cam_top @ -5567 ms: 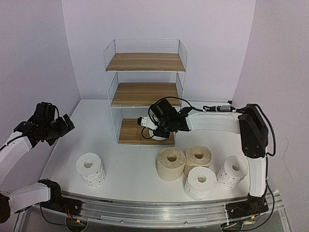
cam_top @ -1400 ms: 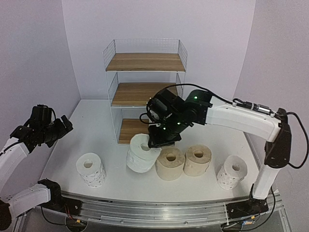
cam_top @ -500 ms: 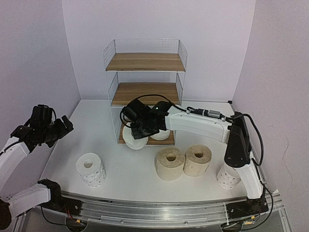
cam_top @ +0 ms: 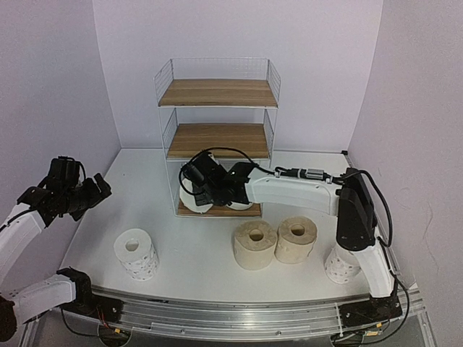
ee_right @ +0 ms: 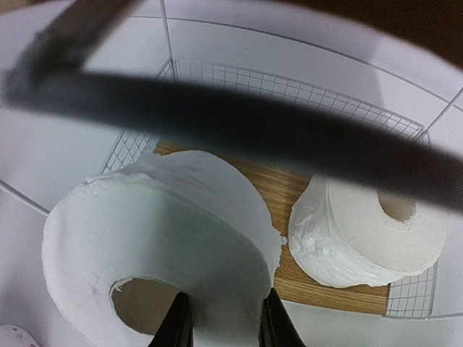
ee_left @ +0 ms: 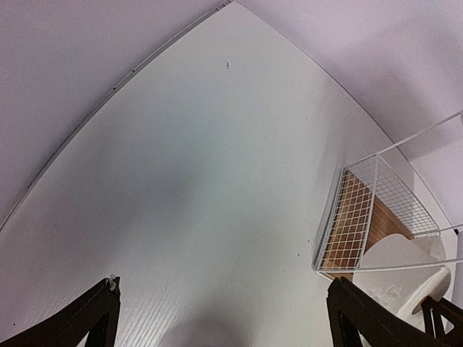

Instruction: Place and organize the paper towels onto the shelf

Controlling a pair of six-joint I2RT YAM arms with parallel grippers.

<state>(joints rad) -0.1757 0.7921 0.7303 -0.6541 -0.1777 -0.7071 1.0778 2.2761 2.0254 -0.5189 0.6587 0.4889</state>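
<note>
While the left gripper (ee_left: 224, 285) hangs wide open at far left, the right gripper (ee_right: 221, 318) pinches a white roll (ee_right: 166, 231) at the bottom tier of the shelf (cam_top: 217, 92), beside a second roll (ee_right: 362, 235).

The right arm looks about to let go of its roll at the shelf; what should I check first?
1. Right gripper pinching the white roll by its wall at the core: ok.
2. White roll seated on the bottom board: cannot tell.
3. Gap to the second roll already there: cannot tell, edges very close.
4. Left gripper open, away from the shelf: ok.
</note>
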